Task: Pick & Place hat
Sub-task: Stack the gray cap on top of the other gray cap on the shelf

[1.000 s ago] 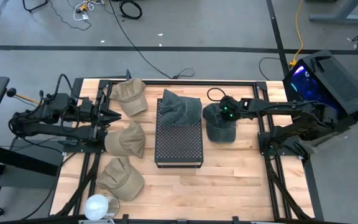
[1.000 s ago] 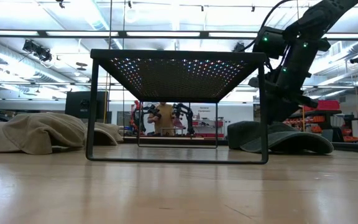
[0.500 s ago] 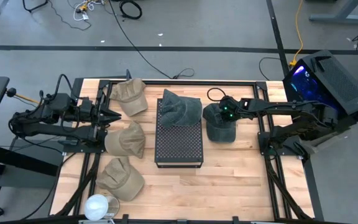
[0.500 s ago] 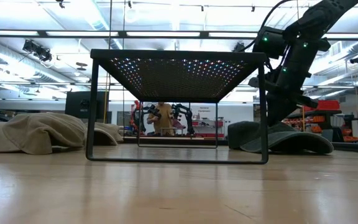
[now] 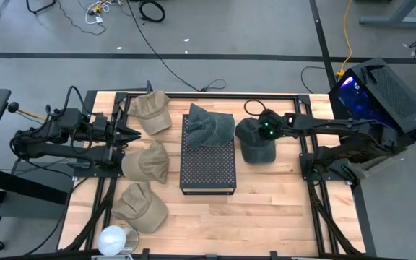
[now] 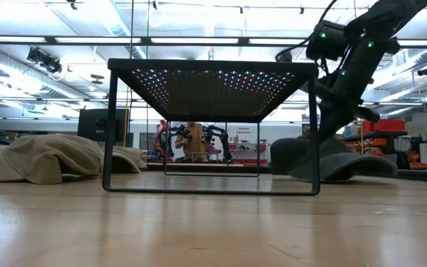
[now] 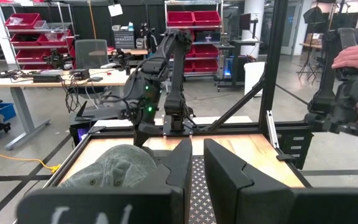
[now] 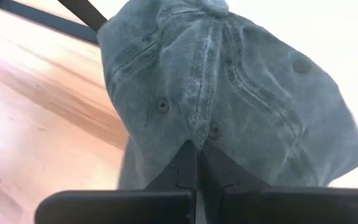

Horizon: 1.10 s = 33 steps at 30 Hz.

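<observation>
Your right hand [image 5: 261, 130] was pinched shut on the dark hat's [image 5: 255, 144] crown, right of center frame; the rack [image 5: 208, 162] sat just left of it.

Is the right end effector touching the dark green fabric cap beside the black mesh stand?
Touching. The right wrist view shows the right end effector shut, pinching the dark green fabric cap.

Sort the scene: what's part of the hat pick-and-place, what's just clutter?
In play: right gripper, shut on the dark cap; black mesh stand with a dark cap on it; three tan caps.
Clutter: white round object; parked left gripper.
</observation>
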Each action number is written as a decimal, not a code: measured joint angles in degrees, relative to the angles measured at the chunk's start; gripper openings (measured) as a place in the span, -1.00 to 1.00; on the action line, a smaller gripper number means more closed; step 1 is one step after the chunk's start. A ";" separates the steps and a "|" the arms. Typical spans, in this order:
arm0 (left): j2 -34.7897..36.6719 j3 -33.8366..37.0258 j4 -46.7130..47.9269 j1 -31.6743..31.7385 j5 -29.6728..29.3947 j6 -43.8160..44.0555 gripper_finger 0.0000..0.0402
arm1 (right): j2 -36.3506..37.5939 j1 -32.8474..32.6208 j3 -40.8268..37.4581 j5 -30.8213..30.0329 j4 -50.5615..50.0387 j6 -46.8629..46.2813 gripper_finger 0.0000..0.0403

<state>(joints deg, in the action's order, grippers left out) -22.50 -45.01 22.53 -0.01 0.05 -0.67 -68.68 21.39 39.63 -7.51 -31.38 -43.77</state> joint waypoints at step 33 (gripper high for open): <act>0.00 0.01 0.02 -0.02 0.00 -0.02 -0.76 | 4.98 0.07 28.92 -8.15 -16.96 22.84 -1.00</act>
<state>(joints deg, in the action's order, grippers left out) -22.50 -45.01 22.55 -0.03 0.05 -0.68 -63.70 21.45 68.55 -15.66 -48.34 -20.94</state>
